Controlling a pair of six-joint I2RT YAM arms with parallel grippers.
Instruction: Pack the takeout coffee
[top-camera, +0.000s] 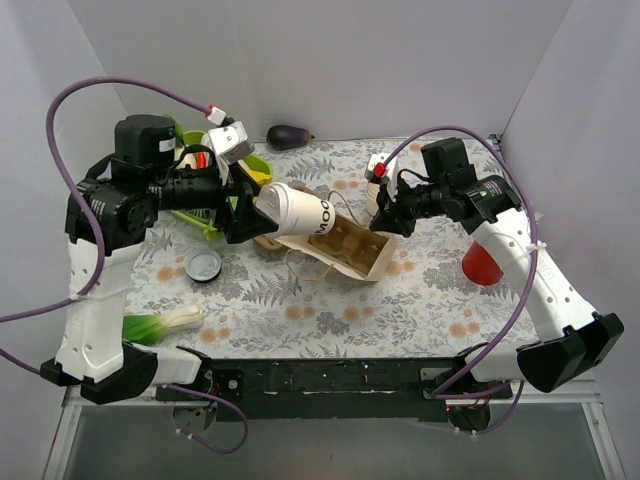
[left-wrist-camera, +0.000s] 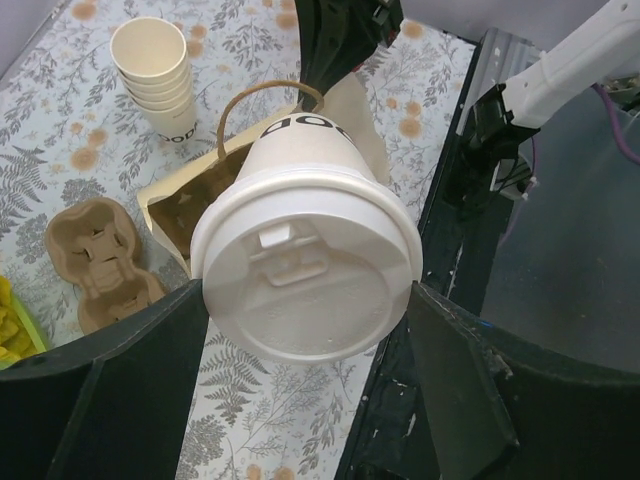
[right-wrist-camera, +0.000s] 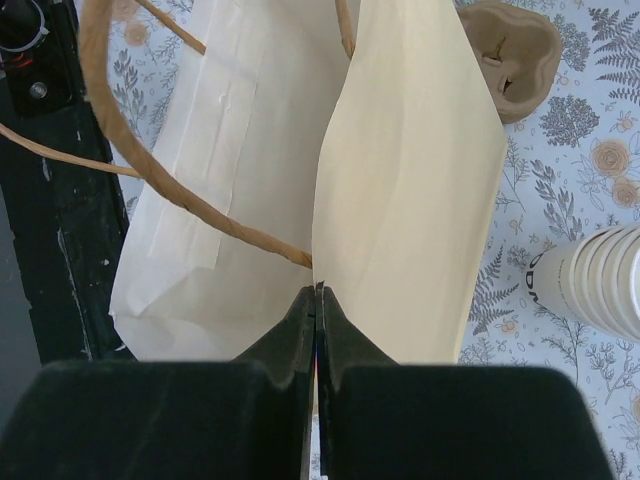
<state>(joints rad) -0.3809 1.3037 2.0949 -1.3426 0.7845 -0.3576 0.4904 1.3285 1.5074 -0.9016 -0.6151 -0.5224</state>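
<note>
The takeout coffee (top-camera: 300, 212) is a cream-white cup with dark print and a white lid. My left gripper (top-camera: 255, 210) is shut on it at the lid end and holds it tilted on its side, base toward the mouth of the brown paper bag (top-camera: 345, 250). In the left wrist view the lid (left-wrist-camera: 300, 270) fills the space between my fingers (left-wrist-camera: 150, 350), with the open bag (left-wrist-camera: 180, 210) behind it. My right gripper (top-camera: 383, 222) is shut on the bag's edge. In the right wrist view it (right-wrist-camera: 316, 290) pinches the bag's paper wall (right-wrist-camera: 410, 180).
A stack of lidless cups (left-wrist-camera: 155, 75) stands beyond the bag and also shows in the right wrist view (right-wrist-camera: 600, 290). A pulp cup carrier (left-wrist-camera: 100, 260) lies beside the bag. A red cup (top-camera: 482, 265), a loose lid (top-camera: 204, 265), a leek (top-camera: 165, 322) and an eggplant (top-camera: 290, 135) lie around.
</note>
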